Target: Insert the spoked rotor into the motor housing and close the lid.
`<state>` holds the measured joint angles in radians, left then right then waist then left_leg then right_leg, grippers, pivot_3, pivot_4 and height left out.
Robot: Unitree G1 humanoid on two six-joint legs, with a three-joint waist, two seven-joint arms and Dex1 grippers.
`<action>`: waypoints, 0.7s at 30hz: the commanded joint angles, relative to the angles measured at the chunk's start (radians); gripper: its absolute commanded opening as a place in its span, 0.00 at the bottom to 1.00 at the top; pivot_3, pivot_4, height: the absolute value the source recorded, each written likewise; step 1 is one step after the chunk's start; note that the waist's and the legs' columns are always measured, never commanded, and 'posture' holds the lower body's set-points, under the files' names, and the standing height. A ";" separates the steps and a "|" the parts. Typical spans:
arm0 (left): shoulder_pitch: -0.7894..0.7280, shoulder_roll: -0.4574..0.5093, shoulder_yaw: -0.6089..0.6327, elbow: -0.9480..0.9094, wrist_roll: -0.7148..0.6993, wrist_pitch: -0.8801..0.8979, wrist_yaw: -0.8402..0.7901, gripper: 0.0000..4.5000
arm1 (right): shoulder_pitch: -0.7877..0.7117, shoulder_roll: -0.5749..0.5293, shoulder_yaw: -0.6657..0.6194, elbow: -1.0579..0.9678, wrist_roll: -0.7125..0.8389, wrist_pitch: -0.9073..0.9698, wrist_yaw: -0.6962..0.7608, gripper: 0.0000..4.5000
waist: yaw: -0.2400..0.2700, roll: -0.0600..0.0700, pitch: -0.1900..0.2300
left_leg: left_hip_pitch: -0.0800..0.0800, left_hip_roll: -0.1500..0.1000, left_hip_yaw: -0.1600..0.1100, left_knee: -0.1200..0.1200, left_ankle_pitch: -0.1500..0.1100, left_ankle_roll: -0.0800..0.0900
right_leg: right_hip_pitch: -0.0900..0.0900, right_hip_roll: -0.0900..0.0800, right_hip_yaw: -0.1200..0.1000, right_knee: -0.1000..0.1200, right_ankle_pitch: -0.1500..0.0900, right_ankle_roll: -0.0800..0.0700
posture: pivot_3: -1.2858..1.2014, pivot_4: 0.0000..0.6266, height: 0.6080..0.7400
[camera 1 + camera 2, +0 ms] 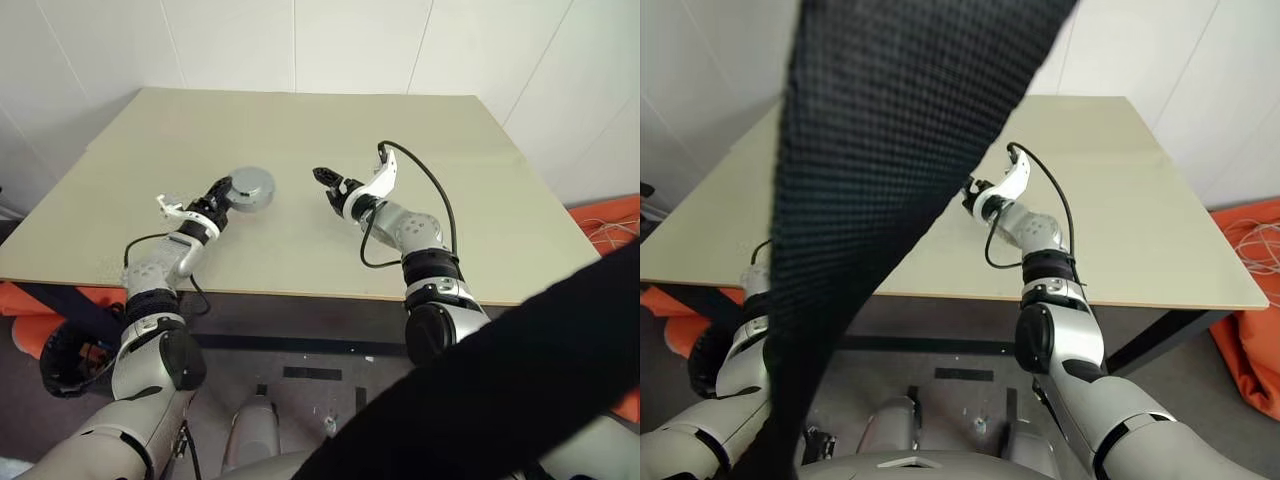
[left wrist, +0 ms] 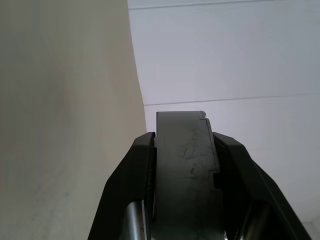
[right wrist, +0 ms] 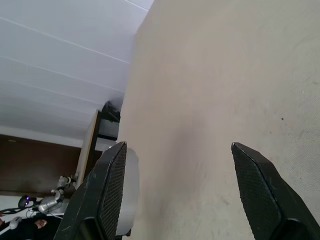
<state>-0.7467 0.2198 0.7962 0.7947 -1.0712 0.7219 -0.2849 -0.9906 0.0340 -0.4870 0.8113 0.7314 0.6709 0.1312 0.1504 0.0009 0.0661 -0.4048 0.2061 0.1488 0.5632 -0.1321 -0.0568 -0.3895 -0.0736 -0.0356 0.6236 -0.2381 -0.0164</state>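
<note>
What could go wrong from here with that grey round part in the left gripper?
The left gripper pinches the grey round part only by its edge, so it might slip or twist out over the table. The right gripper hangs open and empty beside it and could knock the part if either arm swings inward.

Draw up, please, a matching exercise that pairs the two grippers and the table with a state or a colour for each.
Things:
1. left gripper
2. right gripper
3. table

States or colours:
A. open, with nothing between the fingers
B. beige
C. shut on the round grey part

Pairs: 1-C, 2-A, 3-B
</note>
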 commanded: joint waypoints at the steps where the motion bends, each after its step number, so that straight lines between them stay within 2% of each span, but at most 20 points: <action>1: -0.030 0.037 0.029 0.002 0.001 -0.082 0.008 0.29 | -0.033 -0.007 -0.005 -0.018 0.008 -0.008 0.006 0.83 | 0.000 0.000 0.000 | 0.000 0.000 0.000 0.000 0.000 0.000 | 0.000 0.000 0.000 0.000 0.000 0.000 | 0.52 0.00 1.00; 14: -0.055 0.069 0.071 0.133 0.072 -0.318 0.151 0.29 | -0.027 0.001 -0.008 -0.028 0.012 -0.005 -0.005 0.83 | 0.000 0.000 0.000 | 0.000 0.000 0.000 0.000 0.000 0.000 | 0.000 0.000 0.000 0.000 0.000 0.000 | 0.52 0.00 1.00; 21: -0.060 0.076 0.072 0.163 0.092 -0.363 0.176 0.29 | -0.028 0.001 -0.009 -0.026 0.011 -0.006 -0.010 0.83 | -0.008 0.000 0.000 | 0.001 0.000 0.000 0.000 0.000 0.000 | 0.000 0.000 0.000 0.001 0.000 0.000 | 0.52 0.00 1.00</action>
<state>-0.7844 0.2629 0.8589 0.9707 -0.9820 0.3894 -0.1127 -0.9914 0.0367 -0.4898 0.8112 0.7318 0.6718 0.1211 0.1426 0.0006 0.0660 -0.4037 0.2064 0.1487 0.5634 -0.1321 -0.0568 -0.3895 -0.0733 -0.0350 0.6244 -0.2380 -0.0162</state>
